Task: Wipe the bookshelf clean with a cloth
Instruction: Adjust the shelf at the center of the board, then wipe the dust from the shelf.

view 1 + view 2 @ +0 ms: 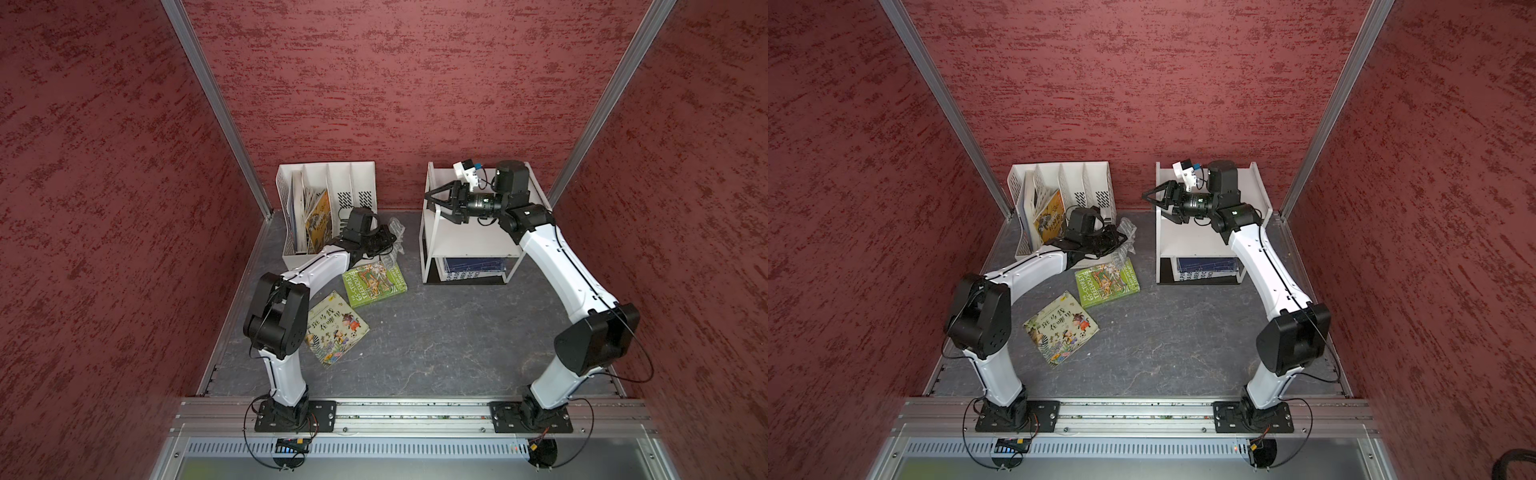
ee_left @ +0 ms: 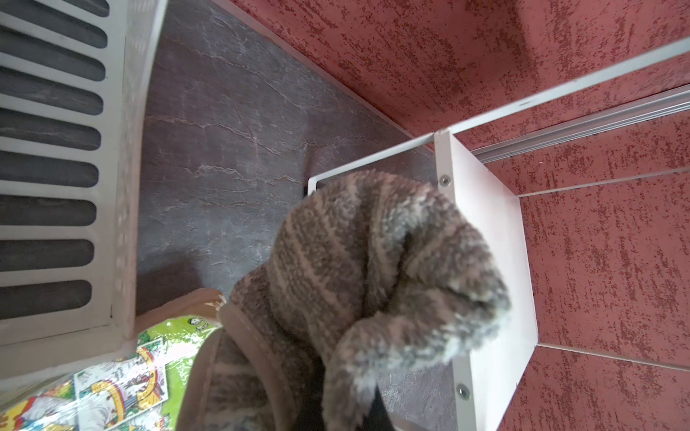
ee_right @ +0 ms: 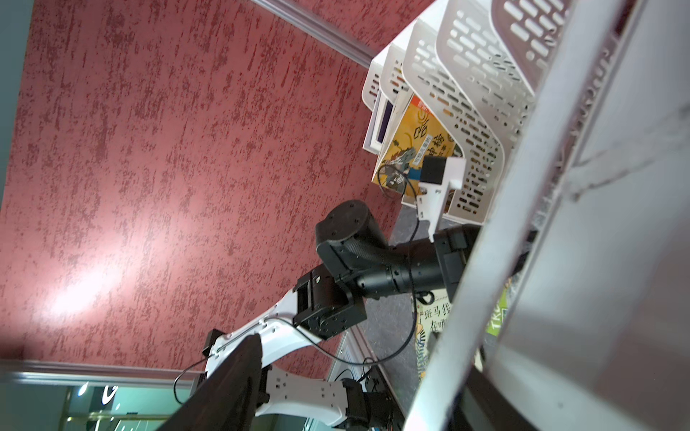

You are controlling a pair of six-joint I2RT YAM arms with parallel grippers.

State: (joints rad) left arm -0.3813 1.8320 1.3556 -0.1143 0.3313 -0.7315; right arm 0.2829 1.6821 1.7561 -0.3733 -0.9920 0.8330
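Organizer (image 1: 361, 183) holds books (image 1: 309, 212) in slots farthest from bookshelf (image 1: 469, 245), whose bottom tier holds a blue book (image 1: 473, 266). Left claw (image 1: 386, 241) clenches cloth (image 2: 373, 268); right claw (image 1: 434, 203) gapes astride bookshelf.

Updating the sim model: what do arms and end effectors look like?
Both the left arm and right arm: white link shells, black joint housings, black base plates, thin black cables looping outside. Black left end effector; black, triangular right end effector, white camera bracket on its wrist.

The cloth (image 2: 373, 268) covers the tips of the left claw (image 1: 384, 240) and runs off the picture edge. At 1 o'clock, a blue book (image 1: 473, 266) is half hidden under the bookshelf (image 1: 469, 243) board. From the right wrist, the bookshelf looks blurry.
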